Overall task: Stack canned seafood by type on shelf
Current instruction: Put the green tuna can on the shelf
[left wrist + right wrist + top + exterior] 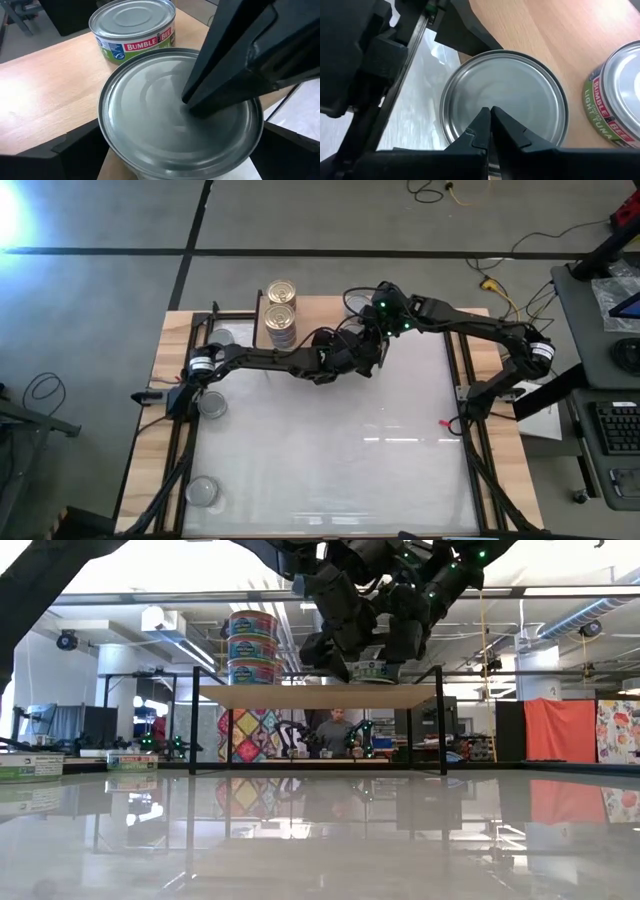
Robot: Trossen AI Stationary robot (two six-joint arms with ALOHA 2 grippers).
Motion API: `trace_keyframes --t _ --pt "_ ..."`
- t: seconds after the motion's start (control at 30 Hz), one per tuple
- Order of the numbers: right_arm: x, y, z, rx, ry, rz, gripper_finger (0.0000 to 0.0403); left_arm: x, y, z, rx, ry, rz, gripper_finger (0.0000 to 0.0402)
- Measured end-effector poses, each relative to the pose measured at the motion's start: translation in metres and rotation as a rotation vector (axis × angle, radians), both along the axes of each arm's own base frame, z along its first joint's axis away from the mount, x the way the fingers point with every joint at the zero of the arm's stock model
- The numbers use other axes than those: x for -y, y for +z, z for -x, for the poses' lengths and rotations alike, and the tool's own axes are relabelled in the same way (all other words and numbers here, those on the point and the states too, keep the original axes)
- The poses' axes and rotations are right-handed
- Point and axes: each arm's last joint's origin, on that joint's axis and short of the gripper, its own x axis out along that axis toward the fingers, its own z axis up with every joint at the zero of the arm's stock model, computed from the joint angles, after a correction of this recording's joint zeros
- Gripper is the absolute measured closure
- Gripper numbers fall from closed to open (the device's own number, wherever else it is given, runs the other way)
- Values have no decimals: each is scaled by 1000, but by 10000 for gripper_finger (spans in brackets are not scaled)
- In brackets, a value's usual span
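On the shelf [318, 695] I see a silver tin [180, 112] between my spread left gripper [175, 155] fingers, my pressed-together right gripper [490, 112] tip on its lid. Gold stack [281, 305] stands done; two tins [212, 404] wait on the tabletop [330, 450].

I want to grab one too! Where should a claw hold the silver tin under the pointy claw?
By its round side wall, from the side, claw wide: the silver tin lies flat on the shelf, its lid smooth, nothing to pinch. The left claw straddles it so.
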Motion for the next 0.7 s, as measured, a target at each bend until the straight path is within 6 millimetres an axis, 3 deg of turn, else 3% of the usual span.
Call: trace_keyframes --t 0.7 --pt "2 6 6 -11 -24 36 390 12 -4 0 -21 18 -82 2"
